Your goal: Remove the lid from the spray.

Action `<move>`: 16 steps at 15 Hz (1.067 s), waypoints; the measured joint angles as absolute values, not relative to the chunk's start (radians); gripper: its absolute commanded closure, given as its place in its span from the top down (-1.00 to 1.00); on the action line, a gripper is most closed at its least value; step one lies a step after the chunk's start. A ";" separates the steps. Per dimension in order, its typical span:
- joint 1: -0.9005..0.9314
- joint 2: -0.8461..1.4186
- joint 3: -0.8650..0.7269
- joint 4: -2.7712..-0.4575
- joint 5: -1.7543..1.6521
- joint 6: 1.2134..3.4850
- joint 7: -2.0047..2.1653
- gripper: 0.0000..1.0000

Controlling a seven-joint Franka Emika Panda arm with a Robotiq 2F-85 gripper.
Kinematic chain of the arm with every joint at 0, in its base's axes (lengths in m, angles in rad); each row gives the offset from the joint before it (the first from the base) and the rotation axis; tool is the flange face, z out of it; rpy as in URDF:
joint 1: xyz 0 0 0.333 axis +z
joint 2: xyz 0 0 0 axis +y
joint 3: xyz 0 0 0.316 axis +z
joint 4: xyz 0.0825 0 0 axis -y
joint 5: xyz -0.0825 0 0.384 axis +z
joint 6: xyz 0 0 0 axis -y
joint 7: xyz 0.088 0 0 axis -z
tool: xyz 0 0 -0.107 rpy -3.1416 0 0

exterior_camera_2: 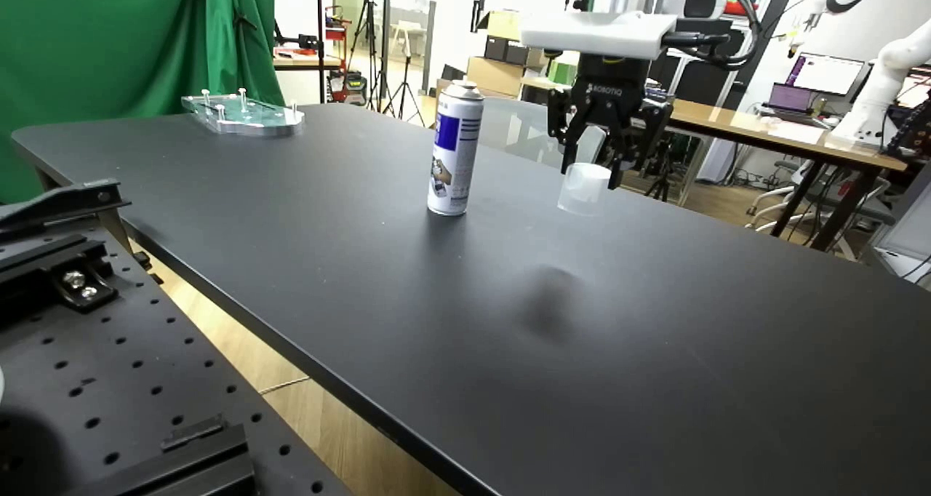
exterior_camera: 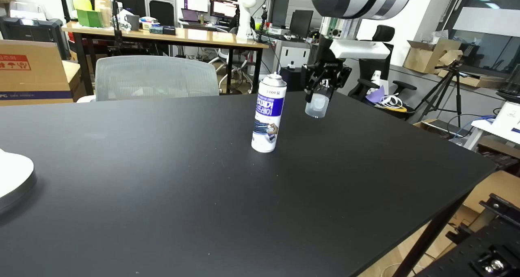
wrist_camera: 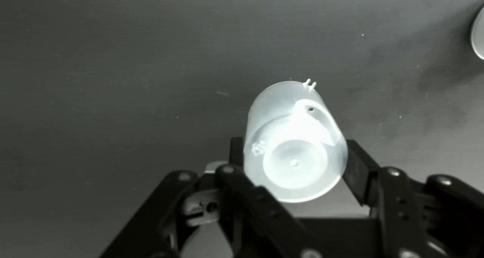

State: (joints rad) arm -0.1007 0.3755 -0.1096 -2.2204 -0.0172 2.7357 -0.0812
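The spray [exterior_camera: 268,114] stands upright on the black table with its nozzle top bare; it also stands upright in an exterior view [exterior_camera_2: 454,150]. In the wrist view only the edge of a pale round shape, likely the spray's base [wrist_camera: 479,34], shows at the right border. My gripper [wrist_camera: 295,163] is shut on the lid [wrist_camera: 295,125], with one finger on each side of it. In both exterior views the lid [exterior_camera: 317,106] [exterior_camera_2: 583,189] hangs below the gripper's fingers, above the table and apart from the spray. The lid's closed end faces the wrist camera.
The black table [exterior_camera: 183,195] fills most of both exterior views. A clear plate with posts [exterior_camera_2: 247,114] lies at its far end. A white rounded object [exterior_camera: 14,173] is at the left edge. A grey chair [exterior_camera: 156,78] stands behind the table. A perforated black plate [exterior_camera_2: 145,365] is beside it.
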 measured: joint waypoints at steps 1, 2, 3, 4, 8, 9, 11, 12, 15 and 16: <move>-0.101 0.390 -0.108 -2.211 -0.015 2.738 -0.081 -0.20; -0.101 0.402 -0.107 -2.204 -0.014 2.739 -0.081 -0.20; -0.102 0.413 -0.105 -2.197 -0.011 2.739 -0.081 -0.20; -0.103 0.423 -0.102 -2.190 -0.006 2.739 -0.081 -0.20; -0.111 0.457 -0.094 -2.171 0.004 2.739 -0.083 0.80; -0.114 0.464 -0.091 -2.167 0.004 2.738 -0.083 0.83; -0.119 0.476 -0.087 -2.160 0.006 2.738 -0.083 0.98; -0.120 0.480 -0.086 -2.159 0.006 2.738 -0.083 1.00; -0.122 0.484 -0.085 -2.157 0.006 2.738 -0.083 1.00; -0.123 0.484 -0.086 -2.157 0.006 2.737 -0.083 1.00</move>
